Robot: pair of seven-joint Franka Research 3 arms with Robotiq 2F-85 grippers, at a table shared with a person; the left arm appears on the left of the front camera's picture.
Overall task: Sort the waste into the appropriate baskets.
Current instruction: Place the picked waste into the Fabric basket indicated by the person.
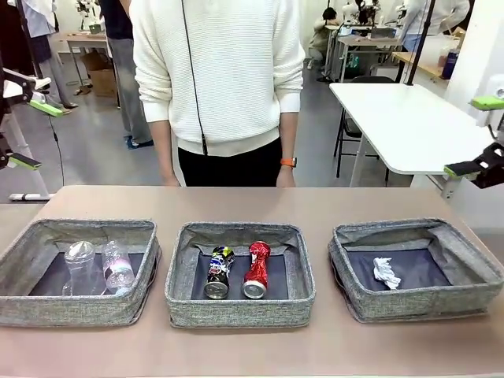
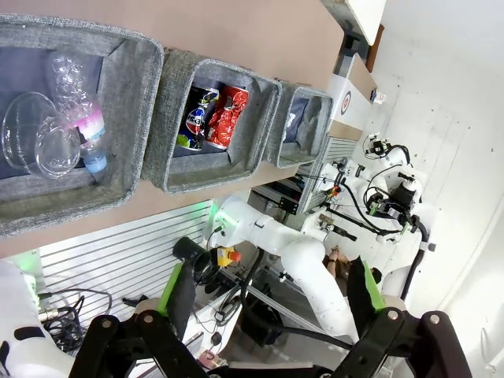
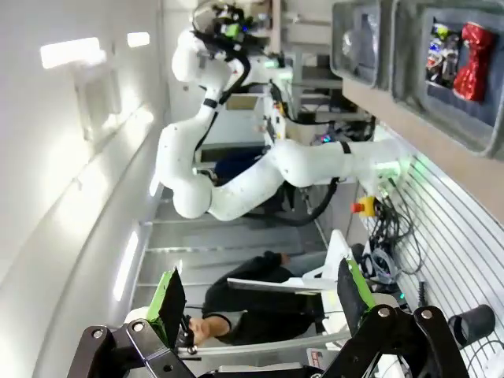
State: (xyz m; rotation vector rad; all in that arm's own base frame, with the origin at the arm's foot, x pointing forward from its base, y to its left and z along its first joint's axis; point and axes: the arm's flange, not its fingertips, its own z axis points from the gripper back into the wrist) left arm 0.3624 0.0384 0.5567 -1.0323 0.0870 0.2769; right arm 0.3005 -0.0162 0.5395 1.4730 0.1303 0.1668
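Both grippers, left (image 1: 22,134) and right (image 1: 482,135), hang open, raised well out to either side of the middle basket (image 1: 239,309) holding both cans.

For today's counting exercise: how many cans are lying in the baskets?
2. The dark can and the red can lie side by side in the middle basket. None shows in the other baskets.

Baskets (image 1: 239,309) matt grey woven cloth; cans (image 1: 256,270) glossy crushed metal; bottle (image 1: 117,267), cup (image 1: 79,268) clear plastic; wad (image 1: 386,272) crumpled paper.
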